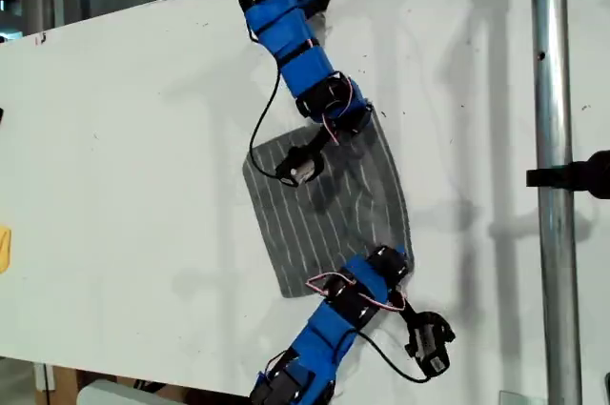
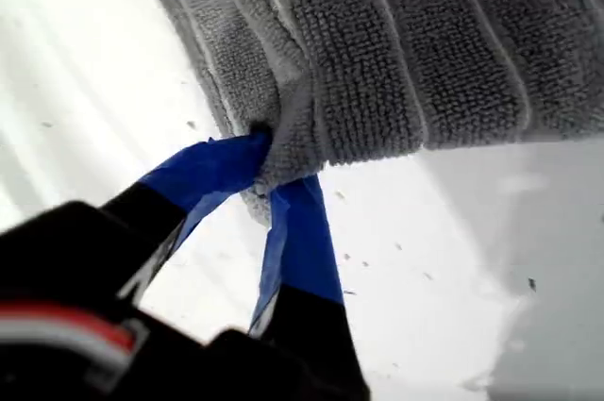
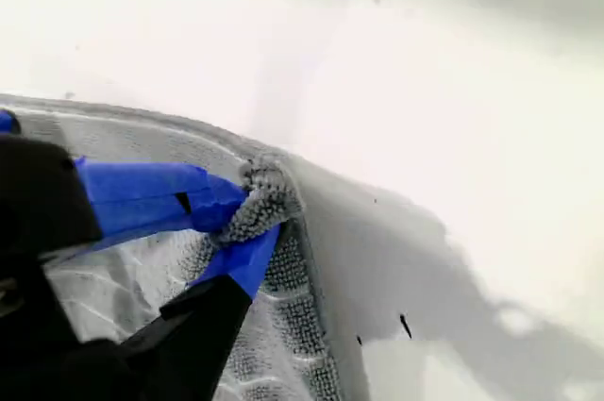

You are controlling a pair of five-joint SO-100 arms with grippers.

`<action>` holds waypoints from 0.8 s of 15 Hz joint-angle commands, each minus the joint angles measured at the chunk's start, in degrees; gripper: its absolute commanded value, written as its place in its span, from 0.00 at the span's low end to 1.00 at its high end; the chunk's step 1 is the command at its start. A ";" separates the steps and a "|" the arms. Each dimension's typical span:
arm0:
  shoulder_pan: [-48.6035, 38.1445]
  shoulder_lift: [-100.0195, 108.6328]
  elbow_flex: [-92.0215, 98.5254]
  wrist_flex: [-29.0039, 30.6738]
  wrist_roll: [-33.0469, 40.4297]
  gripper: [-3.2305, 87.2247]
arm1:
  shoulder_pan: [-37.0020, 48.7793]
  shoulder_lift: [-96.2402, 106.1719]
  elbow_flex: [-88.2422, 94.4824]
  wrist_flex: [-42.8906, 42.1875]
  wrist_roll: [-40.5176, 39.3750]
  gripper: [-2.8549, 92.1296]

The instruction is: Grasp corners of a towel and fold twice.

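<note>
The grey striped towel (image 1: 329, 214) lies on the white table (image 1: 114, 186), between two blue arms. In the exterior view my first gripper (image 1: 398, 257) comes from the bottom and sits at the towel's lower right corner. The first wrist view shows that gripper (image 2: 269, 170) shut on that corner (image 2: 293, 137), with the towel (image 2: 425, 42) bunched there. My second gripper (image 1: 362, 117) comes from the exterior view's top to the upper right corner. In the second wrist view it (image 3: 260, 212) is shut on this corner (image 3: 267, 195), with the towel (image 3: 293, 325) pinched between its fingers.
A metal pole (image 1: 551, 138) with a black clamp (image 1: 572, 176) stands upright at the exterior view's right. A yellow object (image 1: 4, 248) shows at that view's left edge. Bare table surface lies to the left of the towel in the exterior view.
</note>
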 commanded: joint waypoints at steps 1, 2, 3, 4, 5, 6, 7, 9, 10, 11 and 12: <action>3.25 5.19 -3.43 -5.80 1.93 0.01 | -7.82 2.99 -9.05 0.62 1.05 0.03; 3.34 5.10 -3.25 -6.06 0.88 0.01 | -7.91 3.52 -9.67 0.70 1.49 0.03; 2.20 5.27 -2.46 -5.36 0.44 0.01 | -5.71 4.22 -8.88 0.88 1.32 0.03; 0.18 5.27 -2.29 -3.25 -0.18 0.01 | -1.93 4.39 -7.65 1.14 0.79 0.03; -2.20 5.27 -2.02 -0.79 0.18 0.01 | 2.81 4.66 -6.15 1.32 -0.35 0.03; -5.10 5.63 -2.02 2.72 0.53 0.01 | 7.65 4.66 -5.45 1.14 -2.99 0.03; -8.35 6.33 -1.32 6.33 1.23 0.01 | 12.39 4.31 -5.36 0.97 -6.24 0.03; -15.21 9.23 2.11 10.99 4.48 0.01 | 21.88 4.48 -4.83 1.14 -13.18 0.03; -19.25 11.87 5.54 12.48 6.42 0.01 | 26.81 4.83 -4.57 1.23 -16.79 0.03; -23.82 15.82 10.72 12.48 8.88 0.01 | 31.73 4.92 -4.57 0.97 -20.65 0.03; -28.39 20.30 15.73 12.39 10.99 0.01 | 36.39 5.10 -4.83 0.62 -24.08 0.03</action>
